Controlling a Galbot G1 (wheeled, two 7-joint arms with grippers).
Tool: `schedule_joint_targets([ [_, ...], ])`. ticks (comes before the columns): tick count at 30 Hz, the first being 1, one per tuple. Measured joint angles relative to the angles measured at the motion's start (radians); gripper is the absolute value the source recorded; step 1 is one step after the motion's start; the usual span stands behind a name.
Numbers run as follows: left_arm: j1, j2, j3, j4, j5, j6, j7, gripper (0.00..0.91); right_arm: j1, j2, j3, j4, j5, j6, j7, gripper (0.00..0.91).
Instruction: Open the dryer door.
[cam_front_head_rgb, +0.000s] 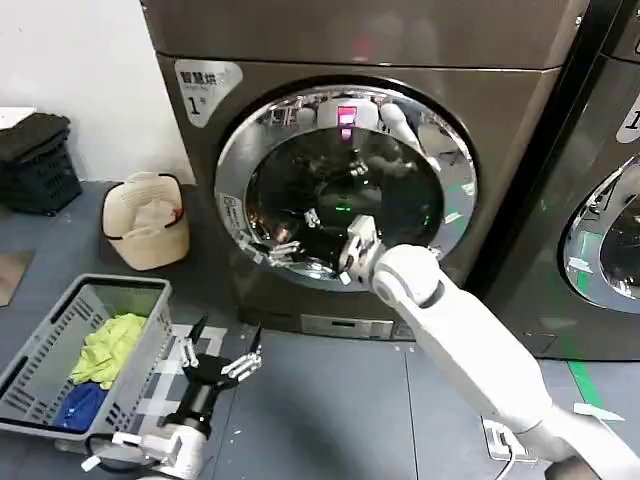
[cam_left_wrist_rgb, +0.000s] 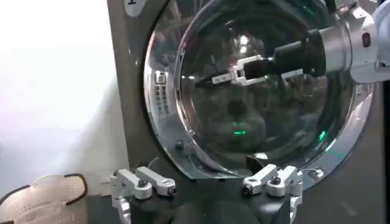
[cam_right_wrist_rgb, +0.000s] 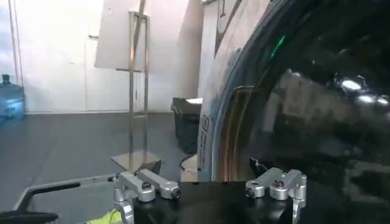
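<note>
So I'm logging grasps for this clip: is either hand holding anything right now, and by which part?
Nothing is held. The right hand is open in front of the round chrome-rimmed dryer door; the left hand is open, low over the floor.

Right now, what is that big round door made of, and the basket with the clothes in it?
The dryer door looks like shiny chrome-finished metal or plated plastic round dark tinted glass: the rim mirrors the room and the centre reflects lights. The grey basket looks like matte moulded plastic, with slotted walls.
</note>
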Motion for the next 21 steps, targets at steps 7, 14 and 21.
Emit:
schedule_joint_targets([
  [7, -0.001, -0.002, 0.000, 0.000, 0.000, 0.000, 0.000, 0.907, 0.005, 0.018, -0.008, -0.018, -0.007, 0.003, -0.001, 0.907],
  [14, -0.001, -0.003, 0.001, -0.001, 0.000, -0.001, 0.000, 0.907, 0.013, 0.037, -0.015, -0.035, -0.011, 0.004, -0.002, 0.907],
  [21, -0.001, -0.004, 0.003, -0.004, 0.000, -0.001, 0.000, 0.907, 0.018, 0.058, -0.021, -0.056, -0.019, 0.007, -0.004, 0.907],
])
